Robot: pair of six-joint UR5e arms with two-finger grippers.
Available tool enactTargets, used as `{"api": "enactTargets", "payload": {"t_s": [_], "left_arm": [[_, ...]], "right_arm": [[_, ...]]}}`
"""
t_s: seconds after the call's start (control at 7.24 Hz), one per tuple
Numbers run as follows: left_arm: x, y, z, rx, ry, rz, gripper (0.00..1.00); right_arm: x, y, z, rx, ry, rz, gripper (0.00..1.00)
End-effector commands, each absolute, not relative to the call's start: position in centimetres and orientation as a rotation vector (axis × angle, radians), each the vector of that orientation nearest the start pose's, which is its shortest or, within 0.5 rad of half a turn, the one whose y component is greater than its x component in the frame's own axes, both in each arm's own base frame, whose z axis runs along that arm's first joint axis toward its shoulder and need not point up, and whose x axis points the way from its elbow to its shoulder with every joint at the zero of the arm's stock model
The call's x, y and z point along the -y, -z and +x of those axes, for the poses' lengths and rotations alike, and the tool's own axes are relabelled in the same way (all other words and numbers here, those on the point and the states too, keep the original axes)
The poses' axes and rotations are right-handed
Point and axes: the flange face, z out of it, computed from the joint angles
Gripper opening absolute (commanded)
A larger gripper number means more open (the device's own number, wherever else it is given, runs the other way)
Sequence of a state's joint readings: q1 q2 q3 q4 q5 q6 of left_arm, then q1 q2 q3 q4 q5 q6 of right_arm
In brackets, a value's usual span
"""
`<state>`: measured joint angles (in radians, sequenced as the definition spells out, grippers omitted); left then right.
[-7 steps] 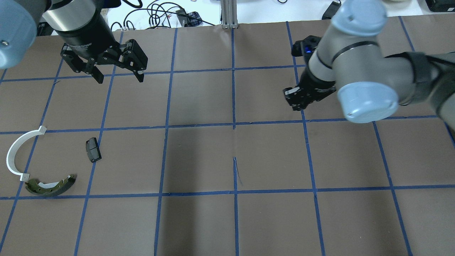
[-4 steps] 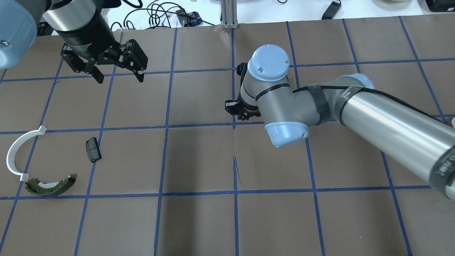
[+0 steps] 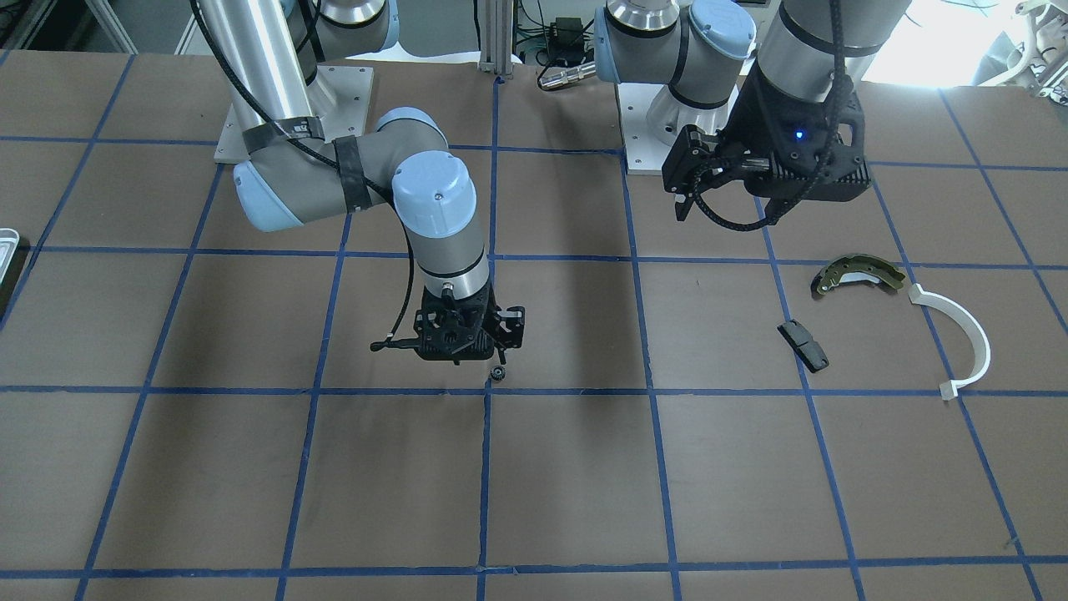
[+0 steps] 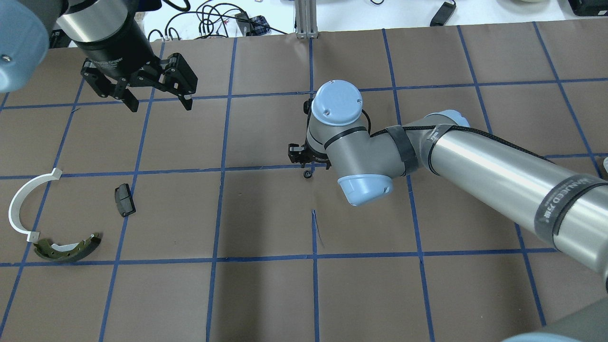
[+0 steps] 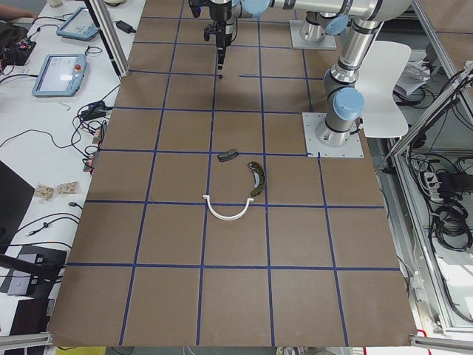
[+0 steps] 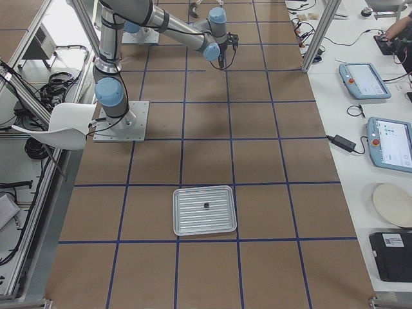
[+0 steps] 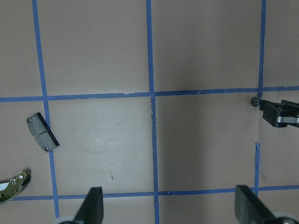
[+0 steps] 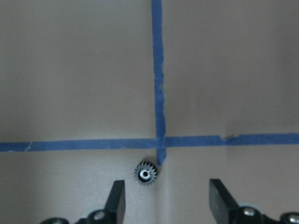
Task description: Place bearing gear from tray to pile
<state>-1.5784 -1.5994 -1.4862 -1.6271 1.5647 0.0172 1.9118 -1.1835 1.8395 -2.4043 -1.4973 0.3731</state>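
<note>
The bearing gear (image 8: 145, 174), small, black and toothed, lies on the brown paper beside a blue tape crossing; it also shows in the overhead view (image 4: 308, 175) and the front view (image 3: 498, 373). My right gripper (image 8: 167, 201) hangs just over it, open, touching nothing. The pile lies far to the left: white arc (image 4: 21, 204), olive brake shoe (image 4: 66, 249), black block (image 4: 124, 200). My left gripper (image 4: 159, 102) is open and empty, high above the table behind the pile. The tray (image 6: 187, 219) shows in the exterior right view, with one small dark part in it.
The table is brown paper with a blue tape grid. My right arm's long forearm (image 4: 498, 161) stretches across the right half. Cables and boxes (image 4: 213, 19) lie beyond the far edge. The left wrist view shows the block (image 7: 43, 132) and the gear (image 7: 254, 100).
My right arm has swung left from the right half to the table's middle and come lower. The gear now shows on the paper below it. My left arm has not moved.
</note>
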Motion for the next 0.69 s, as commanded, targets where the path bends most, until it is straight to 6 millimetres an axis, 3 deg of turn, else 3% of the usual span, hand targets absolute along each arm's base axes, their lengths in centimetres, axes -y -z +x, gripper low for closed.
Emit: {"api": "enactTargets", "payload": {"t_s": [0.0, 0.14, 0.28, 0.41, 0.55], "left_arm": [[51.0, -50.0, -14.1, -3.156, -0.031, 0.017, 1.0], [51.3, -48.8, -16.3, -3.156, -0.055, -0.034, 1.0], [52.0, -46.6, -21.6, -3.155, -0.016, 0.04, 1.0], [53.3, -43.7, -25.9, -3.163, 0.029, -0.019, 1.0], [54.0, -39.7, -29.1, -3.15, -0.036, -0.065, 1.0]], "right_arm": [[51.9, -32.4, 24.4, -3.061, 0.128, -0.17, 1.0], [52.3, -37.1, 17.5, -3.081, 0.119, -0.211, 1.0], [51.7, -40.2, 11.2, -3.11, 0.129, -0.255, 1.0], [51.1, -42.1, 5.6, -3.184, 0.133, -0.293, 1.0], [50.3, -42.8, -0.3, -3.242, 0.062, -0.358, 1.0]]}}
